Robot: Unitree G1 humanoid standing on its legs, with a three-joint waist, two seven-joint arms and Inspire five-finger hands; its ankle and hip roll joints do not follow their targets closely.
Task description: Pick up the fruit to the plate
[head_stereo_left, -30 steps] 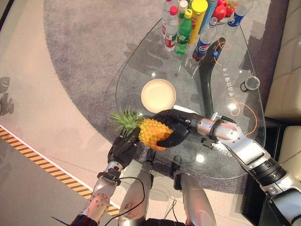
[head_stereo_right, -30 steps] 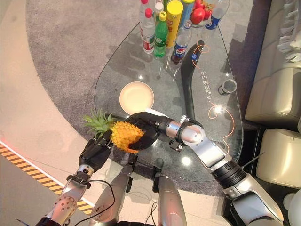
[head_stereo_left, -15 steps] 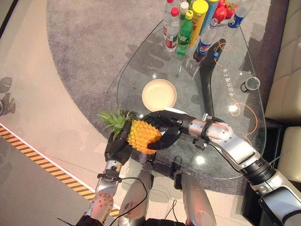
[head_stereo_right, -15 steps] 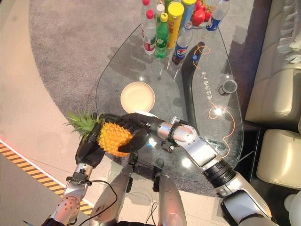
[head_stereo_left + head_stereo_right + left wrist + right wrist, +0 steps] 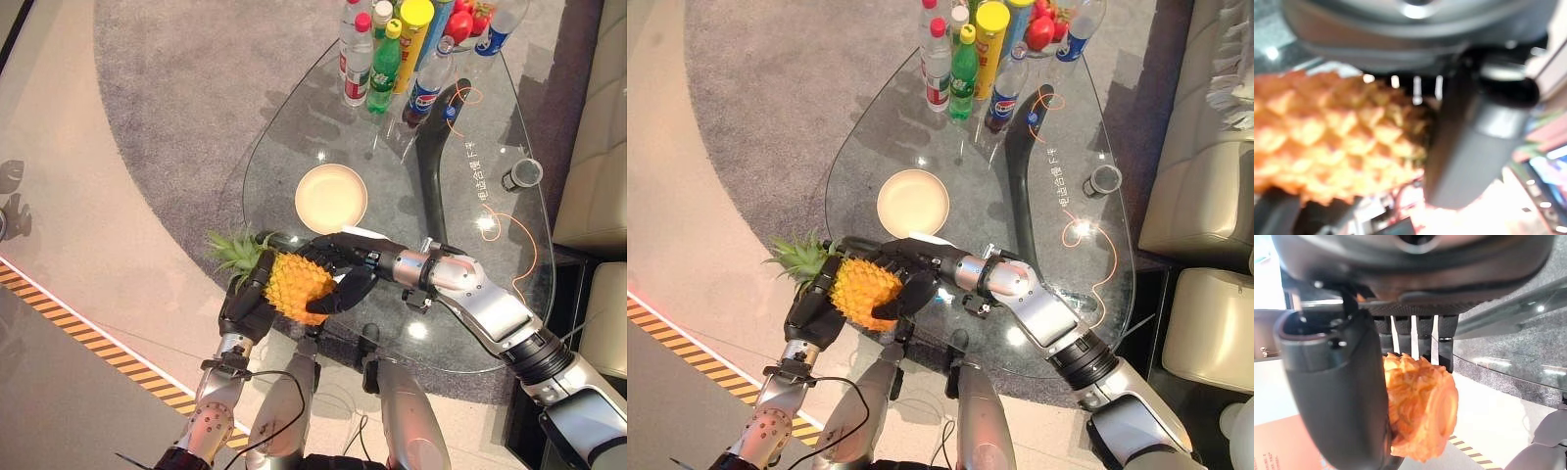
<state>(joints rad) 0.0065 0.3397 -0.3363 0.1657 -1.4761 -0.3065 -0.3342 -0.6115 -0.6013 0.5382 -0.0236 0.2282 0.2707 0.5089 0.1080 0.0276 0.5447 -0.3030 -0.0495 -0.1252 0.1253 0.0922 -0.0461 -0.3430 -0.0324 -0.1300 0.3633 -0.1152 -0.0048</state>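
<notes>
Pineapple (image 5: 294, 286) held in the air between both hands, just off the near-left edge of the glass table (image 5: 490, 323), leafy crown pointing left and away from the table. Left hand (image 5: 247, 305) curled round the crown end of the fruit from below, thumb and fingers wrapped against the scaly skin as seen in the left wrist view. Right hand (image 5: 911, 277) reaching in from the right across the table's near rim, fingers over the top of the fruit and thumb clamped against its scaly side near the cut base, gripping it. Pale round plate (image 5: 331, 198) lying on the glass just beyond the hands, near but apart from the fruit, with nothing on it. Cluster of bottles (image 5: 387, 54) standing at the far end of the table, red fruit (image 5: 1042, 27) beside them. Small dark cup (image 5: 522, 174) at the right edge. Grey rug (image 5: 176, 108) underneath, striped tape (image 5: 88, 343) on the floor at near left.
</notes>
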